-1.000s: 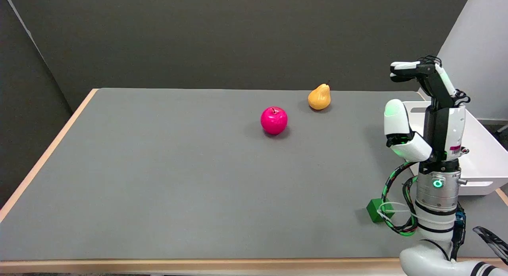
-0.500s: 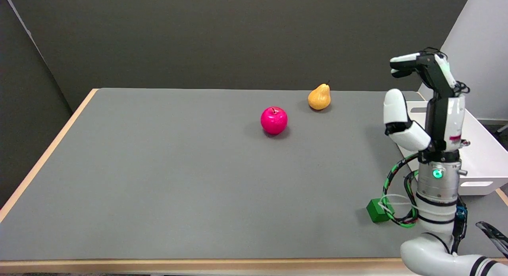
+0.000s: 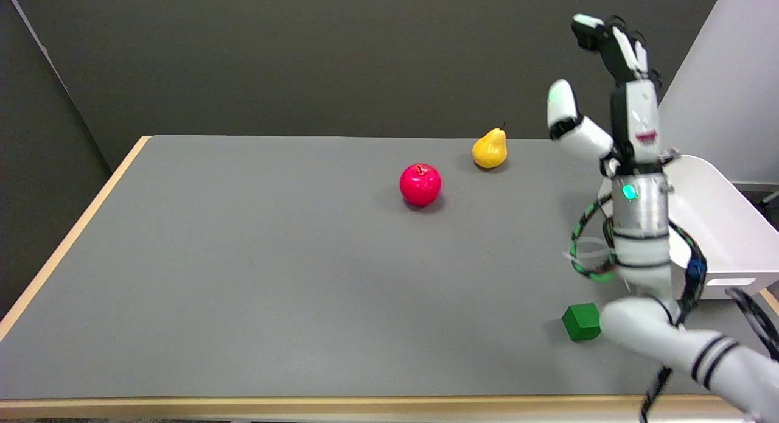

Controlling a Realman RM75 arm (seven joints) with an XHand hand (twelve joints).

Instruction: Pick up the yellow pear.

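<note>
fingers (image 3: 593,30) spread wide, thumb (image 3: 561,103) splayed off to the picture's left, nothing held. right hand (image 3: 614,88) raised high in the air, pointed upward, wrist below it near upright, forearm bent in from the lower right; a little motion-blurred. yellow pear (image 3: 489,149) stood upright near the far edge of the grey table (image 3: 243,277), stem up, long axis vertical, lying down and to the picture's left of the fingers, well apart from them. only hand in view, so the nearer one by default. red apple (image 3: 420,184) near the pear, on its near-left side, apart from it. green cube (image 3: 581,321) down by the forearm. white bin (image 3: 724,228) at the table's right edge, behind the wrist. reach judged barely begun: hand probably needed lowering and swinging leftward, closing on the pear from its right side, away from the apple.
</note>
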